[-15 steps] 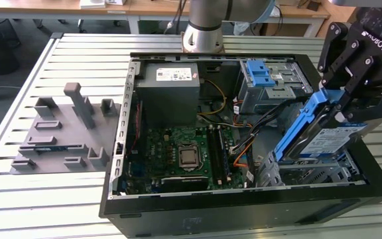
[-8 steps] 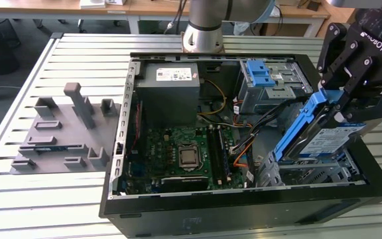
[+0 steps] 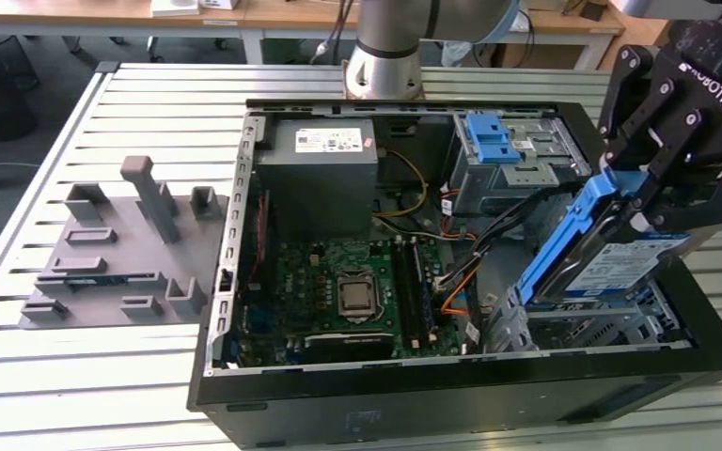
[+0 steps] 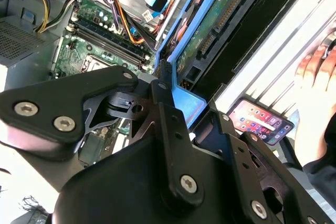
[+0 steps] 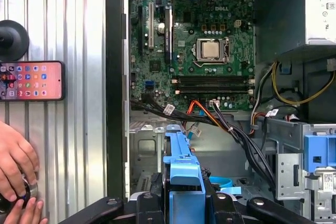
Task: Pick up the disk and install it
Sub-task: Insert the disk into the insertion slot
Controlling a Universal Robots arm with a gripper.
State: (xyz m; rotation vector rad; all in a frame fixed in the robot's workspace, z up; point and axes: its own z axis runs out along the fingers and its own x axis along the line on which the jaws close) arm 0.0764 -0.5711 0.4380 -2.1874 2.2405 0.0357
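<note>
1. I have the gripper (image 3: 647,193) clenched on the disk (image 3: 593,268), grasping it by its blue rail
2. The disk hangs tilted on edge, its lower end at the metal cage (image 3: 605,329) on the exterior view's right of the open computer case (image 3: 462,404)
3. Outside the case, a person's hand (image 5: 16,166) lies near a phone (image 5: 31,81)

I am holding the disk (image 5: 182,163) edge-on by its blue rail, my gripper (image 5: 185,205) clamping it from both sides over the open computer case (image 5: 115,77). Farther in, the motherboard (image 5: 210,51) is lying bare, and orange and black cables (image 5: 220,121) are running between it and the disk. Outside the case wall, on the slatted table (image 5: 79,35), a phone (image 5: 31,81) is glowing, and near it a person's hand (image 5: 16,163) is touching a small round object.
</note>
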